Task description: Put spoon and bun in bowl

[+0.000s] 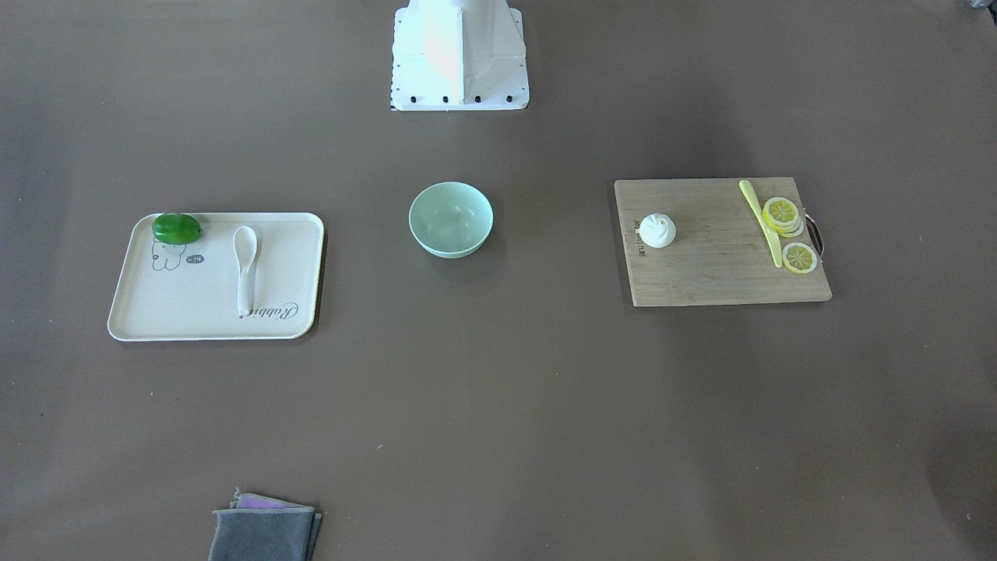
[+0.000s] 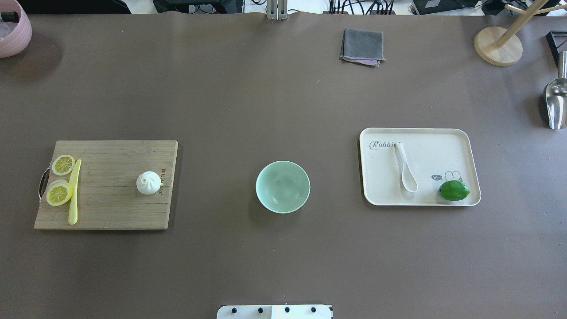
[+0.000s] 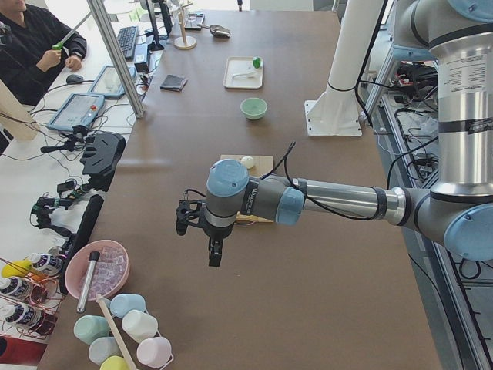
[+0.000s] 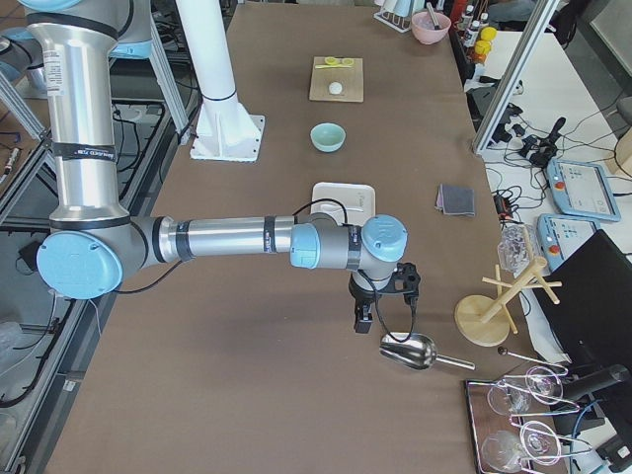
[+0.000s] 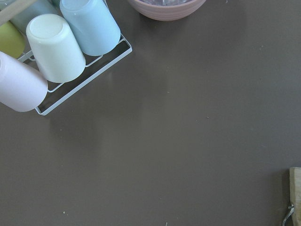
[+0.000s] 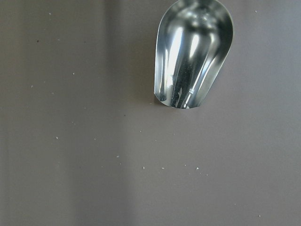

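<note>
The white spoon (image 2: 405,170) lies on a cream tray (image 2: 460,146) to the right of the mint-green bowl (image 2: 282,186). The white bun (image 2: 149,183) sits on a wooden cutting board (image 2: 110,208) to the bowl's left. The bowl holds nothing. The left gripper (image 3: 214,250) hangs over the table's left end, well short of the board. The right gripper (image 4: 363,318) hangs over the right end, beside a metal scoop (image 4: 410,351). Both show only in the side views, so I cannot tell whether they are open or shut.
A green fruit (image 2: 453,190) lies on the tray. Lemon slices (image 2: 60,193) and a yellow knife (image 2: 74,192) lie on the board. A grey cloth (image 2: 362,46), a wooden stand (image 2: 498,44) and a pink bowl (image 2: 13,31) stand along the far edge. Cups in a rack (image 5: 51,47) lie below the left wrist.
</note>
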Robot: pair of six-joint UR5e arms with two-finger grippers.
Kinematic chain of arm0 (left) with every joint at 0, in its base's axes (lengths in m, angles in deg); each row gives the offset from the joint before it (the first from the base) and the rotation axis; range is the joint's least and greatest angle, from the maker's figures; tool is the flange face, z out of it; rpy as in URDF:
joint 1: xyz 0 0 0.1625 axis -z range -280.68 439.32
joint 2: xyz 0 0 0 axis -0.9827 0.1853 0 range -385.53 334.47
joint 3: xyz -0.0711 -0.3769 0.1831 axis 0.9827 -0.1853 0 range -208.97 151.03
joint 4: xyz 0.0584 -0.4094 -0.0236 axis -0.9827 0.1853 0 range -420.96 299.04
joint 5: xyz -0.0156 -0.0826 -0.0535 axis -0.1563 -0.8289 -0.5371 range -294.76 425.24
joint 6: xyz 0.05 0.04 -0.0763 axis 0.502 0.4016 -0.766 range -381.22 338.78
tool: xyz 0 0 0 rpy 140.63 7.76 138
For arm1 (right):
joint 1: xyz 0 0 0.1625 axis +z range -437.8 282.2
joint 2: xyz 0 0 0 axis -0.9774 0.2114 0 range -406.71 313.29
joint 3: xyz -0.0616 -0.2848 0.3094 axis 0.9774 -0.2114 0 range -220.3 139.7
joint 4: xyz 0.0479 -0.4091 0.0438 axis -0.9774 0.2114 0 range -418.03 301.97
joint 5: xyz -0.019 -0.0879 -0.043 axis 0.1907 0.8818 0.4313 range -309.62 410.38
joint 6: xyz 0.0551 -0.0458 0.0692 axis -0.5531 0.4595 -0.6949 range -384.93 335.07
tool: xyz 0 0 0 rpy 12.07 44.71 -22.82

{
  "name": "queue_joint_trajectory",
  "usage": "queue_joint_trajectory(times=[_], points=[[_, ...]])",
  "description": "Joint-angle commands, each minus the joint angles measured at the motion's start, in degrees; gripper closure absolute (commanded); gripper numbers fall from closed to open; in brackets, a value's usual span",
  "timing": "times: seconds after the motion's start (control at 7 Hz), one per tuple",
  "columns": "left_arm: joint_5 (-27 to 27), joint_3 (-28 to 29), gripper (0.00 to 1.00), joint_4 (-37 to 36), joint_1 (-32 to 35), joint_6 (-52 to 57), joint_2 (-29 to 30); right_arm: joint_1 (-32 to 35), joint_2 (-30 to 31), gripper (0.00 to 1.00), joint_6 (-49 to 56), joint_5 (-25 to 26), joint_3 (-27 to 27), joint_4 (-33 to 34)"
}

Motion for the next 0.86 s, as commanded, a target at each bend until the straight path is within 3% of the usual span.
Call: queue_joint_trajectory(times=[0.0, 0.71], points=[[-0.03, 0.11, 0.02, 0.07, 0.00, 0.02, -0.04, -0.17, -0.15, 0.00, -0.07, -1.40, -0.05, -0.08], [-0.12, -0.33, 0.02, 0.15, 0.18, -0.07, -0.04, -0.53, -0.15, 0.00, -0.07, -2.82, 1.00, -0.17]])
